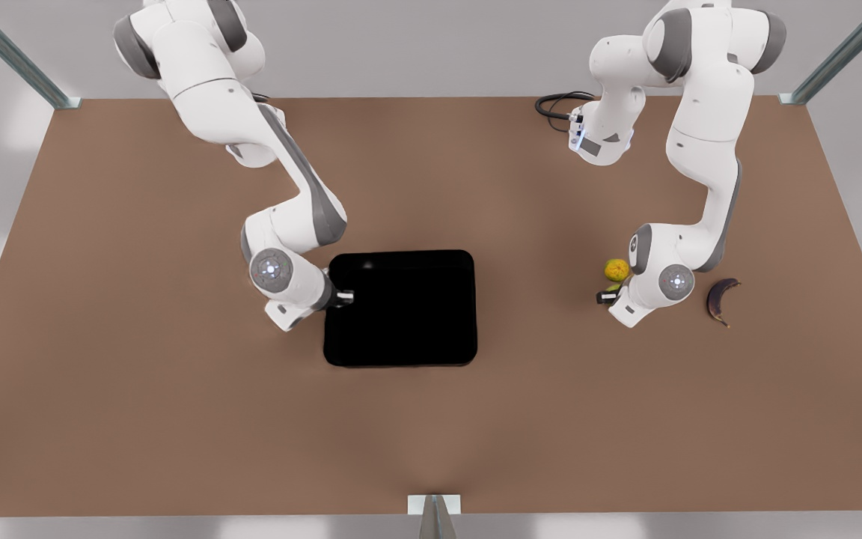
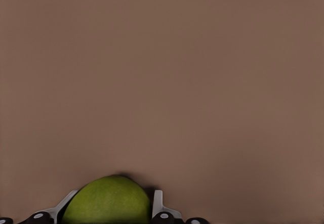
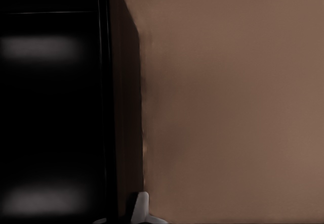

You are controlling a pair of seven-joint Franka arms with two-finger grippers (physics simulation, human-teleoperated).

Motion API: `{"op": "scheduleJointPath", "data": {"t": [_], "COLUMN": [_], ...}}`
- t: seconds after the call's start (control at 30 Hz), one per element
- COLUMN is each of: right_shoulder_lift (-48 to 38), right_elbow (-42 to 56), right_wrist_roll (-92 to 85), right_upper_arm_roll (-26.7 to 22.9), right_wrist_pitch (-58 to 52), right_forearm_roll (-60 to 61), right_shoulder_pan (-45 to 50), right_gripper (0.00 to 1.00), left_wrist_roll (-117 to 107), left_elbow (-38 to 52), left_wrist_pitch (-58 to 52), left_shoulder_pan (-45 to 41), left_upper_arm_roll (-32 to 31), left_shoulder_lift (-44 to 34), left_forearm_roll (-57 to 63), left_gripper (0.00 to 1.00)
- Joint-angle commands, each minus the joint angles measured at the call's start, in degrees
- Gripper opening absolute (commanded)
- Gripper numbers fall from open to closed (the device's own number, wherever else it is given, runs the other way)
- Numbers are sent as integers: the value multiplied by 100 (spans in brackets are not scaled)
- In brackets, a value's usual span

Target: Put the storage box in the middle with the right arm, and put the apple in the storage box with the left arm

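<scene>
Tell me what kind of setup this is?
Likely a simulated tabletop test cell: a bare brown table framed by metal posts, two white jointed arms, a glossy black storage box and loose fruit such as the dark purple curved fruit.

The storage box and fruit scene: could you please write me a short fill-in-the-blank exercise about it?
1. The right tool grips the wall of the glossy ____ storage box.
2. The left tool has a finger on each side of the green ____.
3. In the front view, the dark purple fruit lies on the ____ table.
4. The storage box holds ____ fruit.

Missing words: black; apple; brown; no
</scene>
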Motion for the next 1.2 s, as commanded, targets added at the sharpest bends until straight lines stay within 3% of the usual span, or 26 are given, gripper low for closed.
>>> {"op": "scheduleJointPath", "data": {"t": [0.0, 0.1, 0.27, 0.3, 0.33, 0.43, 0.5, 0.63, 0.77, 0.8, 0.9, 1.0, 1.1, 1.17], "right_shoulder_lift": [89, 599, 880, 889, 889, 880, 495, -824, -1246, -1396, -1738, -1721, -1651, -1625], "right_elbow": [128, 735, 736, 744, 744, 805, 859, 876, 903, 911, 1271, 1623, 1615, 1606], "right_wrist_roll": [75, 708, 1059, 1015, 1007, 998, 919, -1373, -2685, -2711, -2667, -2412, -2421, -2474], "right_upper_arm_roll": [0, 0, 0, 0, 0, 9, 0, -18, -44, -44, -317, 211, 211, 202], "right_wrist_pitch": [-44, -18, 87, 87, 96, 87, -394, -2680, -2883, -2848, -2910, -3332, -3323, -3314], "right_forearm_roll": [-9, 17, 35, 26, 17, 9, 26, -53, -765, -896, -993, -941, -941, -993], "right_shoulder_pan": [65, 399, 663, 663, 663, 636, 461, -1892, -3345, -3319, -2615, -2949, -2906, -2932], "right_gripper": [21, 21, 21, 89, 100, 100, 100, 100, 100, 100, 100, 100, 100, 100], "left_wrist_roll": [3, 3, -85, -181, -296, -1138, -2166, -4487, -6123, -6070, -6026, -5965, -5851, -2936], "left_elbow": [0, 0, 9, 26, 114, 966, 1458, 2513, 3507, 3507, 3507, 3709, 3806, 3788], "left_wrist_pitch": [0, -8, -219, -316, -509, -1502, -1599, -1547, -1494, -1476, -1485, -1757, -1784, -3785], "left_shoulder_pan": [0, 0, -61, -96, -167, -562, -1080, -1977, -2417, -2417, -2391, -2259, -2153, -1205], "left_upper_arm_roll": [0, 0, 0, 0, 0, -44, -79, -553, -1151, -1151, -1143, -616, -237, -220], "left_shoulder_lift": [0, 0, -228, -360, -456, -562, -518, -44, 703, 738, 800, 397, 159, -869], "left_forearm_roll": [-47, -38, -47, -47, -47, -64, -100, -100, -29, -3, 15, -12, -55, -337], "left_gripper": [74, 73, 73, 73, 73, 73, 73, 73, 76, 100, 100, 100, 100, 100]}}
